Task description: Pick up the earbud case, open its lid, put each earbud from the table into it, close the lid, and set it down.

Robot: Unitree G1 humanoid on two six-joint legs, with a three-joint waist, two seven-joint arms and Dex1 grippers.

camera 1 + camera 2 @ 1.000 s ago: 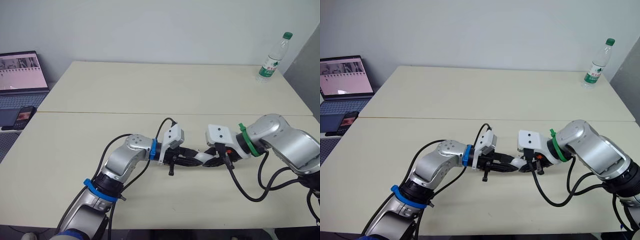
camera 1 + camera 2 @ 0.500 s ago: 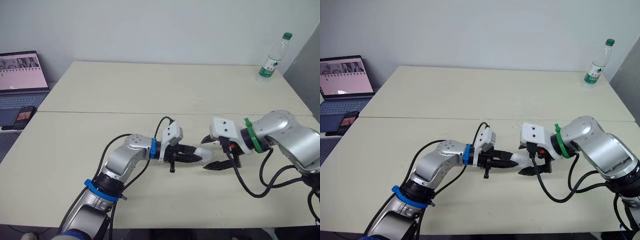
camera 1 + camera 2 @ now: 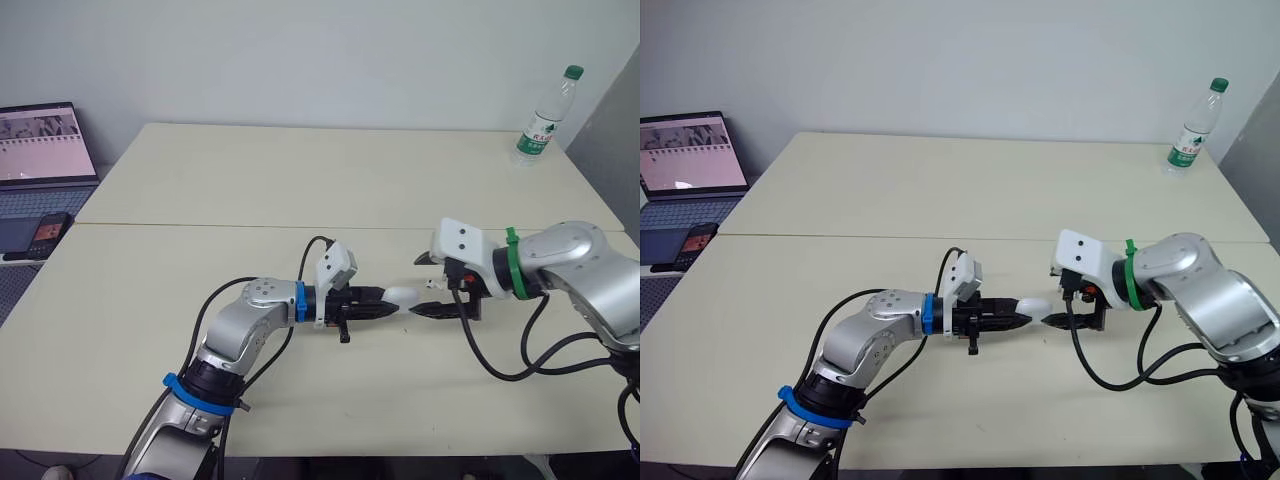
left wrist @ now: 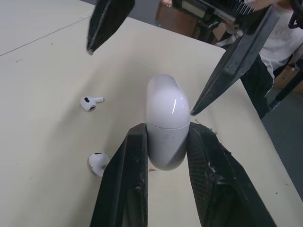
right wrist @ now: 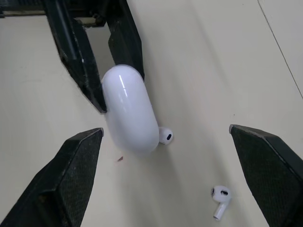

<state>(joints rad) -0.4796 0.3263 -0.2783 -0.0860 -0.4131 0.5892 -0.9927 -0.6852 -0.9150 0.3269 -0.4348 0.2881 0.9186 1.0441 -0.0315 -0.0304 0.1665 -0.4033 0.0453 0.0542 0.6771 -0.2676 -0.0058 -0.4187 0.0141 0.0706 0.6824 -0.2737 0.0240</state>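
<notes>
Clamping the closed case (image 4: pixel 163 109), the left gripper (image 4: pixel 167 138) holds it between the right gripper (image 3: pixel 416 288)'s wide-spread fingers; an earbud (image 4: pixel 91 102) and a second earbud (image 4: pixel 97 163) lie just below.

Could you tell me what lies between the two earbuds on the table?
Nothing: in the left wrist view, bare table separates one earbud from the other earbud.

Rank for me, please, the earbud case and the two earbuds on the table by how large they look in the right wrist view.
1. earbud case: clearly the largest.
2. loose earbud.
3. tucked earbud: the smallest. The tucked one is partly hidden behind the case, so only less of it shows.
</notes>
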